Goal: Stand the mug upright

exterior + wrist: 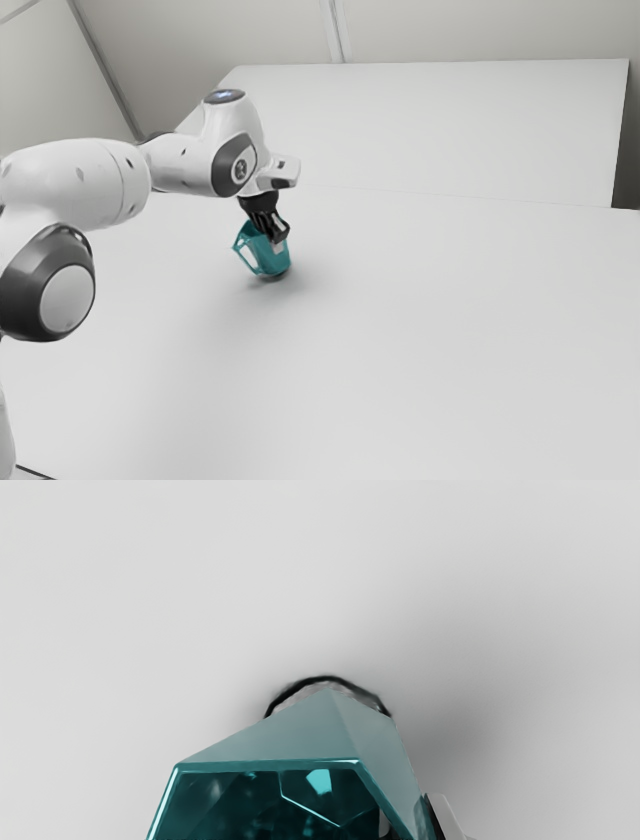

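The black gripper (274, 232) reaches down to the teal mug (272, 258) in the exterior view and is shut on its wall. The mug leans a little, its rim toward the exterior view's left, with its handle (243, 250) on that side and its dark base low over or on the table. In the wrist view the faceted mug (300, 740) has its opening toward the camera. There the gripper (411, 822) has one finger outside the wall and the other just inside the rim. The handle's far end is hard to make out.
A white table (430, 330) spreads around the mug, with a shadow beside its base. A seam crosses the table behind the arm, and a pale wall (460, 30) stands beyond the far edge.
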Robot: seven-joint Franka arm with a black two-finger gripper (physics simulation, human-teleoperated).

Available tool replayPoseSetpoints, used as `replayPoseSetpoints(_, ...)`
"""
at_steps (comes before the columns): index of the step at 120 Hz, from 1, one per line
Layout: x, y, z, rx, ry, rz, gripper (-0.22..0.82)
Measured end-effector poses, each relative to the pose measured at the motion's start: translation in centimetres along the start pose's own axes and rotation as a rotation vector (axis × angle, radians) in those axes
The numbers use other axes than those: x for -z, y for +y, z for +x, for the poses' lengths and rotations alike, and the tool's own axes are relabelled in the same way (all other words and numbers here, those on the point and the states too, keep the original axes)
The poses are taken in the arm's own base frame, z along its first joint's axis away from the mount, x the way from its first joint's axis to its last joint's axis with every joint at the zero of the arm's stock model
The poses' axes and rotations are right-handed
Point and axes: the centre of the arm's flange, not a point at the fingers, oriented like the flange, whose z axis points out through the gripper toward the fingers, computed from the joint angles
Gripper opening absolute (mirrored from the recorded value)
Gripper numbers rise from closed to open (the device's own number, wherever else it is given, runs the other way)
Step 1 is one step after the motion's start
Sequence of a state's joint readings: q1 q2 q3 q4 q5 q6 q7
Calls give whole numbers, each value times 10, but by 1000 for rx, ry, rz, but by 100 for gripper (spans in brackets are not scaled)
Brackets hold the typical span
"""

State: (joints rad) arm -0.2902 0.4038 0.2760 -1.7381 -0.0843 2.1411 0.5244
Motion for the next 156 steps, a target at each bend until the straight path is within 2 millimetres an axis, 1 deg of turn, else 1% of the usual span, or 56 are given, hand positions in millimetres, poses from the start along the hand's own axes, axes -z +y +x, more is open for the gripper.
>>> replayPoseSetpoints(29,-8,9,11,5,13,53,-18)
replayPoseSetpoints(66,-18,10,14,36,11,66,-17)
replayPoseSetpoints(68,-18,10,14,36,10,67,-15)
replayPoseSetpoints(82,-17,6,12,43,10,73,12)
replayPoseSetpoints(90,-11,6,14,41,19,78,25)
replayPoseSetpoints(98,-2,6,17,37,31,87,34)
replayPoseSetpoints(106,10,5,17,36,46,94,41)
replayPoseSetpoints(116,32,5,15,38,76,101,48)
replayPoseSetpoints(129,71,4,9,48,133,108,53)
replayPoseSetpoints(144,111,2,-4,61,178,106,56)
replayPoseSetpoints(156,143,-1,-20,82,187,93,58)
